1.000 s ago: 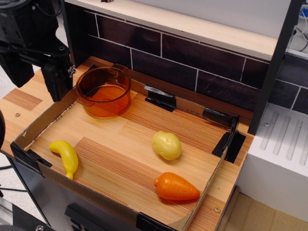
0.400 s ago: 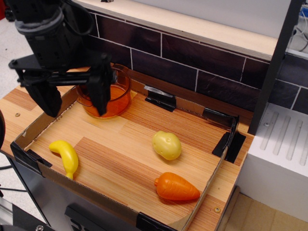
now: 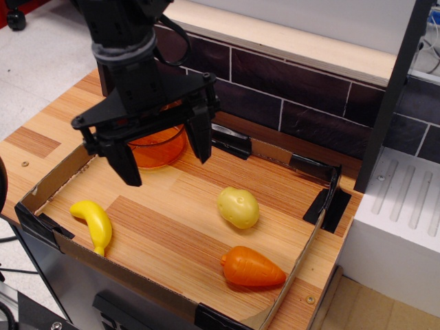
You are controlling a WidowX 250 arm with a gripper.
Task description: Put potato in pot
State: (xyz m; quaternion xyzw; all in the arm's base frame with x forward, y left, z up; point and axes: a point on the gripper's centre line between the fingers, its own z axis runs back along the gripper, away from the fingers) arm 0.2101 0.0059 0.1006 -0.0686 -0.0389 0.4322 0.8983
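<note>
With its two black fingers spread wide and empty at upper left, the black claw (image 3: 165,155) should centre over the pale-yellow egg-shaped toy potato (image 3: 238,207) lying mid-frame, then carry it to the translucent amber round pot (image 3: 159,150).

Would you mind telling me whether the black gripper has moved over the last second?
Yes. The gripper has swung rightward across the amber pot, toward the pale-yellow potato.

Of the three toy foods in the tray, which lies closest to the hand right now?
The potato, pale yellow and egg-shaped, mid-tray. It lies just right of and below the open hand; the banana sits at the left edge, the carrot at the front.
</note>
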